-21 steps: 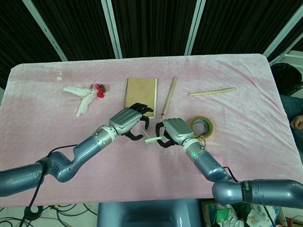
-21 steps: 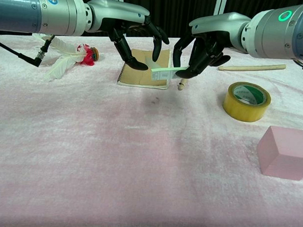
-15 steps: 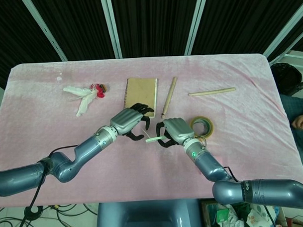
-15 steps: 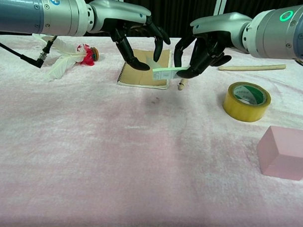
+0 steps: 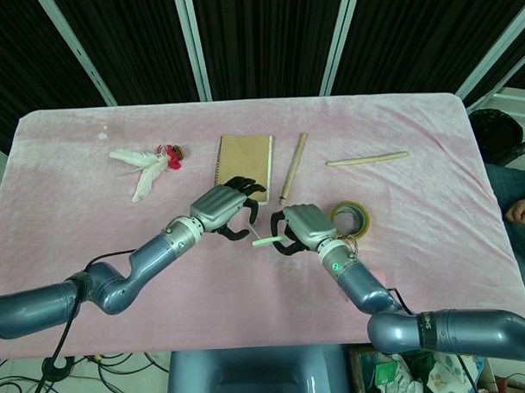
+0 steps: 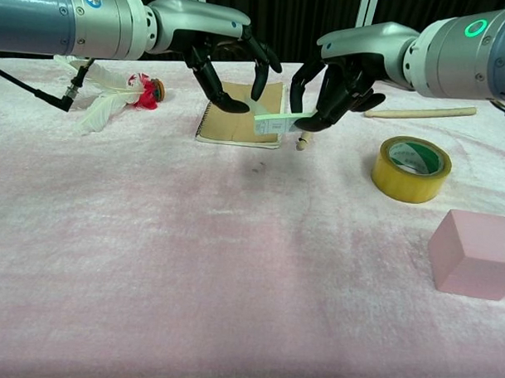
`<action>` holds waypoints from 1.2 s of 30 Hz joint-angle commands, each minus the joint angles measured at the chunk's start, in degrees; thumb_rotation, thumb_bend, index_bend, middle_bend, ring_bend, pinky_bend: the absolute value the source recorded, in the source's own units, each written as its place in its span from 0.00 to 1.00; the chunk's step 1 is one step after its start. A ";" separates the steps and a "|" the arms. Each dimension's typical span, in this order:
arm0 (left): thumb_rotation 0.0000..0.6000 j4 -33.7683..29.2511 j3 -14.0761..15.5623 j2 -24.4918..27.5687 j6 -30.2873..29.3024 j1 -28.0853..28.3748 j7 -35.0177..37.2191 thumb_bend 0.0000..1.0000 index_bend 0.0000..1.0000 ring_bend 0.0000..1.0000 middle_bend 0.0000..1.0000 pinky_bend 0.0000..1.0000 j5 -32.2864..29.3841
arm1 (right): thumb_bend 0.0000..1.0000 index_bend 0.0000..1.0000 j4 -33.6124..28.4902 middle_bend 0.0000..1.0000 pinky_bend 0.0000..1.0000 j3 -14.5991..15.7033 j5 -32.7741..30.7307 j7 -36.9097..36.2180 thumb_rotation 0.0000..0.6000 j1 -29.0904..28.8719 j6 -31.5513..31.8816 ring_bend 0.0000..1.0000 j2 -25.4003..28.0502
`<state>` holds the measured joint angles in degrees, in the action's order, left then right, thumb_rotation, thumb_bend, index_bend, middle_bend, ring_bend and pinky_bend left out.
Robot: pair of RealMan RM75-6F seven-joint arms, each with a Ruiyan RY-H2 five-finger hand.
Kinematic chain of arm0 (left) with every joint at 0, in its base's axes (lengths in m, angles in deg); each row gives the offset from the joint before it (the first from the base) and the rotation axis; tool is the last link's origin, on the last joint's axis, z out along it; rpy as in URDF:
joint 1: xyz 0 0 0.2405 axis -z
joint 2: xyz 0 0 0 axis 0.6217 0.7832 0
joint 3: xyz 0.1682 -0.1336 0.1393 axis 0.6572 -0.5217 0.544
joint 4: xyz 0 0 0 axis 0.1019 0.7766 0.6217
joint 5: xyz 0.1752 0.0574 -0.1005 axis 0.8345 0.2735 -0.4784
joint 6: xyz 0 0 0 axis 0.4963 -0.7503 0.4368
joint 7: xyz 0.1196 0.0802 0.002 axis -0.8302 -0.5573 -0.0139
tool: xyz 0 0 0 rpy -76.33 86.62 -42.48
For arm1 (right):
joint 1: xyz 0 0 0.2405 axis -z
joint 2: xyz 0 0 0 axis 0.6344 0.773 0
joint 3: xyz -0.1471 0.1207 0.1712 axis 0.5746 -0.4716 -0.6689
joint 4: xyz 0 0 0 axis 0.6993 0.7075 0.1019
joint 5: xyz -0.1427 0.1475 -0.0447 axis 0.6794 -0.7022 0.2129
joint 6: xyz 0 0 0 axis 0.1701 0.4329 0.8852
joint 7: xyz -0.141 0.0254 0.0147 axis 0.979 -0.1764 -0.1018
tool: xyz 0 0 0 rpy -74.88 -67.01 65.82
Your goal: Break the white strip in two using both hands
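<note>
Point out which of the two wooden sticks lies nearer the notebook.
The thicker wooden rod, lying nearly upright in the head view just right of the notebook. The thinner stick lies crosswise, farther right, beyond the tape roll.

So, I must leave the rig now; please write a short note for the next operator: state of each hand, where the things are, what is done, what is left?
Right hand: pinches one end of the white strip, held above the table.
Left hand: fingers spread near the strip's free end, holding nothing.
Strip: in one piece, in the air between the hands, in front of the notebook.
Done: strip picked up by the right hand.
Left: grip the free end with the left hand, then break the strip.
</note>
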<state>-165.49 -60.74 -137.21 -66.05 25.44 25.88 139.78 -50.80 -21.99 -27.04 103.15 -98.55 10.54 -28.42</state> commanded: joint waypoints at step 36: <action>1.00 0.62 0.59 -0.64 0.44 1.01 -1.24 0.57 0.66 0.00 0.20 0.00 -2.48 | 0.44 0.77 -0.15 1.00 0.98 0.79 0.17 -1.53 1.00 -0.61 -0.23 1.00 0.40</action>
<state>-164.86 -60.16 -137.87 -65.64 26.46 24.63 137.32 -50.88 -21.24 -26.93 101.64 -99.20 10.32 -28.09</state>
